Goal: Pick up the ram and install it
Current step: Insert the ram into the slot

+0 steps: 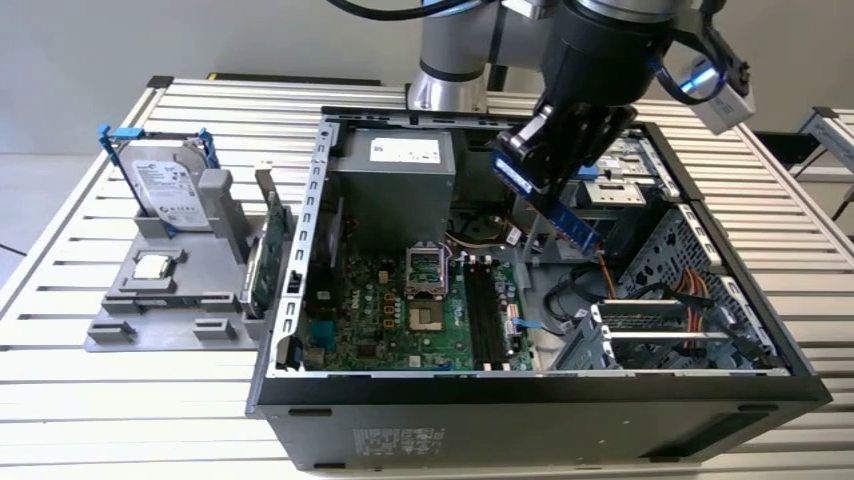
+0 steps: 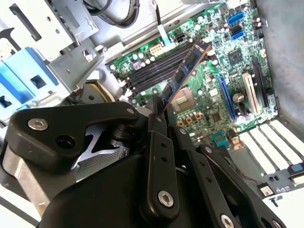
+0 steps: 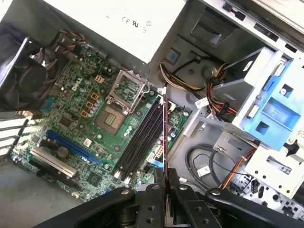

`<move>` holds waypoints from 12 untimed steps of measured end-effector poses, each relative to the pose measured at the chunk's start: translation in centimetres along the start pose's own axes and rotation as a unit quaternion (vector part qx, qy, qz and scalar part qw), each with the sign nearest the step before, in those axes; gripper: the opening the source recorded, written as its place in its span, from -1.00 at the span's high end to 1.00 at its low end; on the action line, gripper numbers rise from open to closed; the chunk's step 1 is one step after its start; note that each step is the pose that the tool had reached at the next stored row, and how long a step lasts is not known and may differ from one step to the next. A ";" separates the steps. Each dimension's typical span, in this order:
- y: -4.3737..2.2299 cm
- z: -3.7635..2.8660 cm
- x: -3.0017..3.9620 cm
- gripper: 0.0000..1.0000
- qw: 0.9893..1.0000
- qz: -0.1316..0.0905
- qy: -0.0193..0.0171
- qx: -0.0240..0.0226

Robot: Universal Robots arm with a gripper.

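The ram [image 1: 567, 222] is held in the air, clamped near its middle between the jaws of the gripper [image 1: 531, 160]. The jaws are closed tight on its flat faces, as is confirmed in both wrist views. The stick is slanted through the jaws over the open PC case [image 1: 534, 420], which is set on the slatted desk [image 1: 120, 400]. It hangs toward the exterior view's right of the motherboard [image 1: 380, 310], and nothing is touched by it. The memory slots [image 3: 142, 137] are seen bare, w/ no module seated. In the first wrist view the ram is seen edge-on and at a clear angle to them.

Pick-up is judged done, and the carry/alignment part of the install is in hand, so approx. half the task is covered.

Seating would call for:
- The tilt must be taken out.
- The contact edge must be squared over one slot and the notch matched.
- Pressure must be applied straight down & evenly.

Whether the slot latches are open can't be told. Since the thin board is gripped near its middle only, some pivoting under load is judged possible.
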State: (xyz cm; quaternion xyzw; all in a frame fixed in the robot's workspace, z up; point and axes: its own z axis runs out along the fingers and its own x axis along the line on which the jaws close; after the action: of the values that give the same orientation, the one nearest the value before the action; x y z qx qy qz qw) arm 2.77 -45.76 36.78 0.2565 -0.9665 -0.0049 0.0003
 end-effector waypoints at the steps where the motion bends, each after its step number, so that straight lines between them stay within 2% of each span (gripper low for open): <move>1: 0.00 0.01 0.00 1.00 1.000 0.004 0.000 0.000; 7: 0.00 0.04 -0.01 1.00 1.000 0.028 0.000 0.000; 12: -0.01 0.07 -0.01 1.00 0.999 0.048 0.000 0.000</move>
State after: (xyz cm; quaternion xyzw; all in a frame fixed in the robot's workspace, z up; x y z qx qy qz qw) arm 2.78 -45.76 36.71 0.2099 -0.9777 -0.0049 0.0000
